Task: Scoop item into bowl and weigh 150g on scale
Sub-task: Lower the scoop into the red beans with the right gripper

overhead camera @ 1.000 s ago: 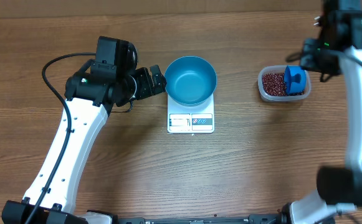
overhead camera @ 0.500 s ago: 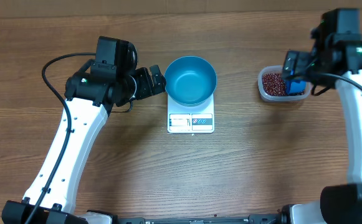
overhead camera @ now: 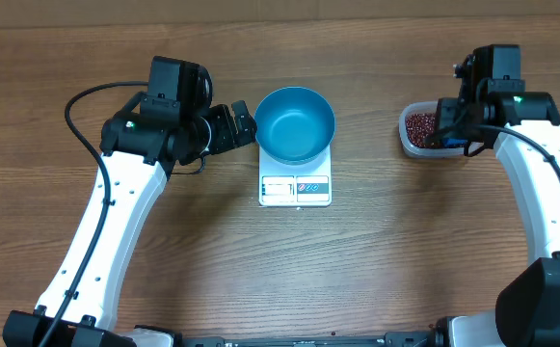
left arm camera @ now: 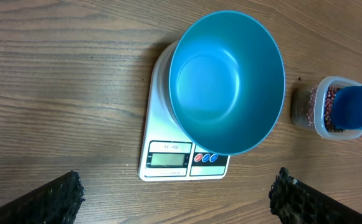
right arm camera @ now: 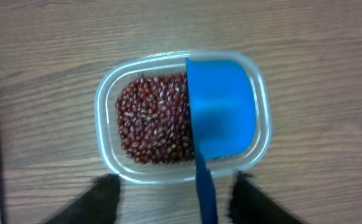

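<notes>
The blue bowl (overhead camera: 296, 123) (left arm camera: 227, 81) stands empty on the white scale (overhead camera: 295, 189) (left arm camera: 184, 160). Red-brown beans (overhead camera: 419, 127) (right arm camera: 152, 124) fill the left part of a clear tub (overhead camera: 407, 143) (right arm camera: 106, 146), and a blue scoop (right arm camera: 221, 109) (left arm camera: 355, 107) lies in the right part. My right gripper (overhead camera: 450, 125) (right arm camera: 174, 196) hovers over the tub, open, its fingers on either side of the scoop's handle (right arm camera: 205, 190) with gaps showing. My left gripper (overhead camera: 244, 123) (left arm camera: 177, 186) is wide open just left of the bowl, holding nothing.
Wooden tabletop (overhead camera: 405, 251) all around. The left arm's black cable (overhead camera: 87, 96) loops at the left. The tub sits well right of the scale, with bare wood between them.
The right arm has swung in from the far right corner and now sits over the tub, covering the scoop in the overhead view. The left arm, bowl and scale have not moved.
</notes>
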You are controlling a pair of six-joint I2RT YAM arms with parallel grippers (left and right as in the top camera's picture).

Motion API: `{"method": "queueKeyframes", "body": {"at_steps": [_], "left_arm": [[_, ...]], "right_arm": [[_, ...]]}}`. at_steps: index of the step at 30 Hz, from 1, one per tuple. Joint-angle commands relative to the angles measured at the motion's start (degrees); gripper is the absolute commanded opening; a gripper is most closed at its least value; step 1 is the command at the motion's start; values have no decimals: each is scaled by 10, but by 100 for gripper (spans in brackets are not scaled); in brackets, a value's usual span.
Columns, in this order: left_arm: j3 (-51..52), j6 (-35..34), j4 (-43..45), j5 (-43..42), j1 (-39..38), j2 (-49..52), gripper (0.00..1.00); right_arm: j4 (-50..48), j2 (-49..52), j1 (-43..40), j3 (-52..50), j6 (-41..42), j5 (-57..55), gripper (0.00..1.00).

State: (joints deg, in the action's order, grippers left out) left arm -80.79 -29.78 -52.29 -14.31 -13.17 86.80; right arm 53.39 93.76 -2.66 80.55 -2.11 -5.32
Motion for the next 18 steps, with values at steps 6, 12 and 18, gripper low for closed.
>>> {"method": "queueKeyframes", "body": {"at_steps": [6,12,18], "left_arm": [[-8,11,0,4,-3,-2,100],[-8,11,0,4,-3,-2,100],[-8,11,0,4,-3,-2,100]], "right_arm": [[-10,2,-6,1,-32,6,100],[-40,2,-13,1,20,-49,53],[-23,7,-23,-7,8,-13,45]]}}
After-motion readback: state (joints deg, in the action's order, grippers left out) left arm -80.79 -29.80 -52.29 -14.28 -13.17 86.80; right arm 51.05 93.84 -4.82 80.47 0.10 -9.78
